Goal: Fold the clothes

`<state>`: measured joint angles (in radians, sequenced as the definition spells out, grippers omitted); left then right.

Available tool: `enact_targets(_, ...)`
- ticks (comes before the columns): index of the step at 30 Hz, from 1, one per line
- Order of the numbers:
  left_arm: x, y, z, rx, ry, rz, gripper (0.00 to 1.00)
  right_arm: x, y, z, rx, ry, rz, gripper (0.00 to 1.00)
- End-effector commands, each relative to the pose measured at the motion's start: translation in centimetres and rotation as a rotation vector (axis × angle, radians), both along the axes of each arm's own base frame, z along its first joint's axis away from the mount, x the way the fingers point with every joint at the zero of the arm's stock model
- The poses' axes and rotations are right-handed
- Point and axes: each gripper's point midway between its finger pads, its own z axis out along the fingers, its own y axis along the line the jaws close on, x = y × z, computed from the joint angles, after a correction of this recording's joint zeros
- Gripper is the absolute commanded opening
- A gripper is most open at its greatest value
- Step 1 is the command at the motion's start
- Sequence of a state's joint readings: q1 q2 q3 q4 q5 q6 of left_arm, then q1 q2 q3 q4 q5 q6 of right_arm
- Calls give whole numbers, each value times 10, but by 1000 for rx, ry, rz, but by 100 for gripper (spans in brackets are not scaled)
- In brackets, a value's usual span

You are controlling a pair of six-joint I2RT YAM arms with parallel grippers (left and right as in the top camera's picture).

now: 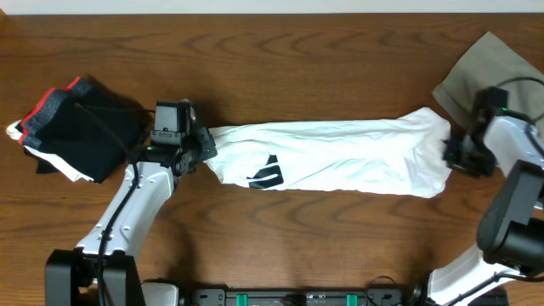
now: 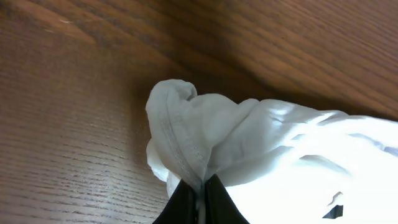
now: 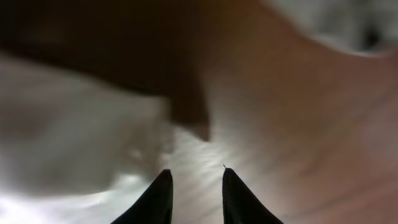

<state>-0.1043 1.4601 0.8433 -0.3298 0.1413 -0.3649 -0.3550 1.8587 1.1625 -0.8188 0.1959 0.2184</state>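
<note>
The white T-shirt [image 1: 340,157] with a black block print lies stretched in a long roll across the middle of the table. My left gripper [image 1: 204,151] is shut on its bunched left end; in the left wrist view the gripper [image 2: 203,186] pinches a hemmed fold of the T-shirt [image 2: 249,137]. My right gripper [image 1: 450,155] hovers at the shirt's right end. The right wrist view is blurred: the gripper [image 3: 194,174] has its fingers apart over the pale T-shirt [image 3: 74,137], and no pinch shows.
A pile of black, red-edged garments [image 1: 81,127] sits at the far left. A grey-khaki garment [image 1: 476,72] lies at the back right corner, behind the right arm. Bare wooden table [image 1: 323,68] runs along the back and front.
</note>
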Motion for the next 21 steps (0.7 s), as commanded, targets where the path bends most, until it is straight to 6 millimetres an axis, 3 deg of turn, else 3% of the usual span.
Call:
enact_targets(1, 6, 5, 11, 20, -32, 6, 6, 3, -4, 1, 52, -47, -68, 24)
enact_targets(5, 6, 5, 11, 20, -32, 6, 6, 26, 31, 7, 264, -143, 86, 23)
enact_targets(9, 6, 5, 11, 20, -32, 6, 6, 33, 53, 20, 386, -180, 163, 24)
enact_targets(16, 6, 5, 11, 20, -32, 6, 6, 35, 53, 40, 377, -200, 172, 27)
enact_targets(21, 6, 5, 11, 20, -32, 6, 6, 49, 51, 42, 348, -256, 192, 27)
